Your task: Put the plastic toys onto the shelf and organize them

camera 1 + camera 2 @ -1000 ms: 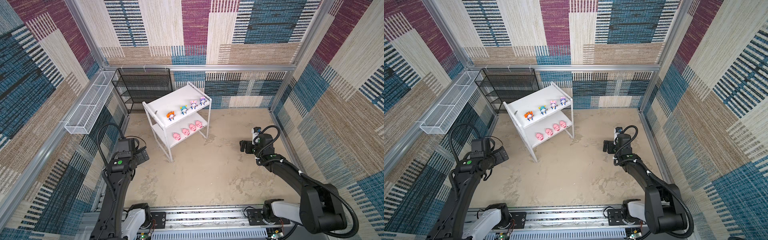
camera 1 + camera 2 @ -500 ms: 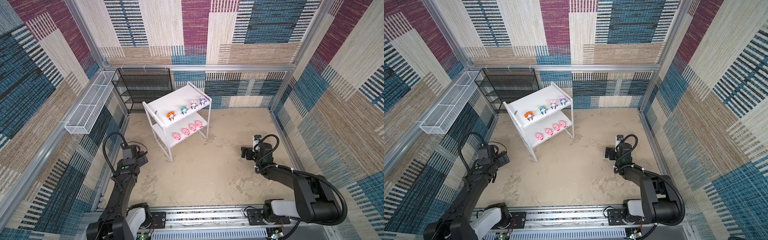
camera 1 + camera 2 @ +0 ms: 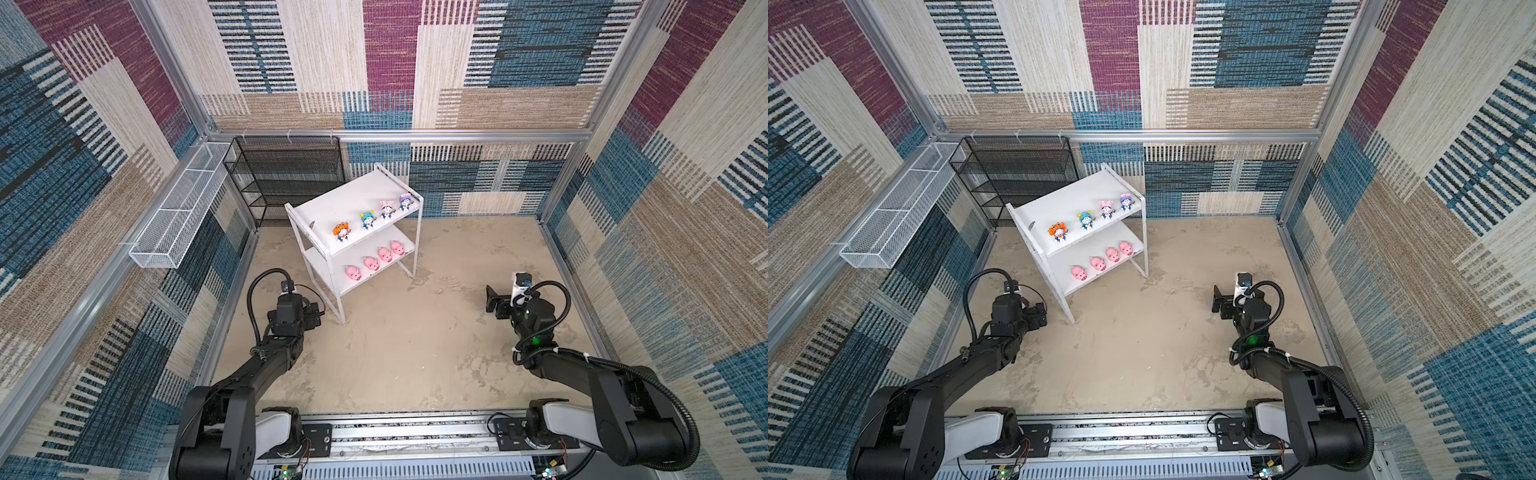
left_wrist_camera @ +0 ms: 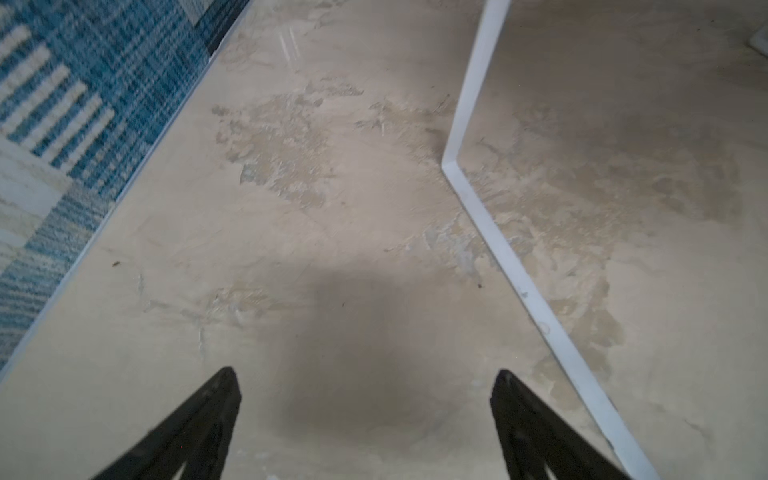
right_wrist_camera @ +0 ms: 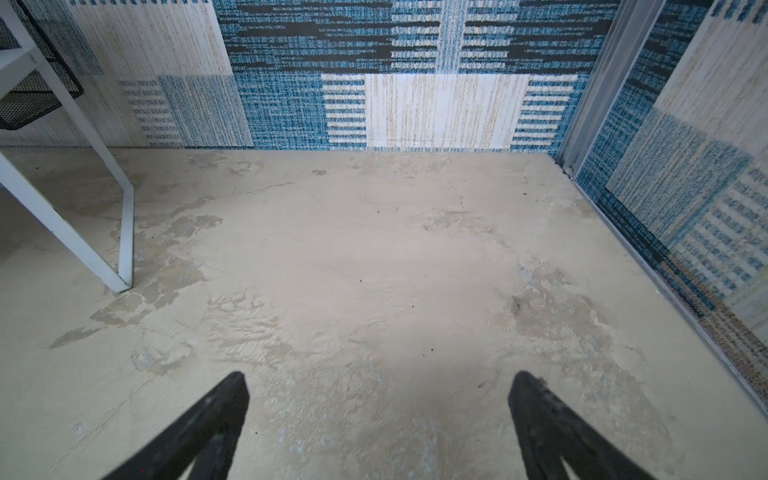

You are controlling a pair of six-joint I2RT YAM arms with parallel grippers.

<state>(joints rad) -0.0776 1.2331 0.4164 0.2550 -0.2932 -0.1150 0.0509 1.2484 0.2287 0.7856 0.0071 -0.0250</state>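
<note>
top views, both: four figurines [image 3: 368, 220] lined on upper board of the shelf [image 3: 345, 199], four pigs [image 3: 370, 263] on its lower board, none on the tabletop [image 3: 415, 340], task looks done | left wrist: left gripper [image 4: 365, 370] spread wide, empty | right wrist: right gripper [image 5: 380, 374] spread wide, empty

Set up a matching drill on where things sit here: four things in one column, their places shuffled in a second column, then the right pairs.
Things
1. pink pigs
2. orange-hooded figurine
3. purple-hooded figurine
4. white wire basket

Places
A. upper board of the shelf, right end of the row in both top views
B. mounted along the left wall
C. lower board of the shelf, in a row
D. upper board of the shelf, left end of the row in both top views

Pairs: 1-C, 2-D, 3-A, 4-B
</note>
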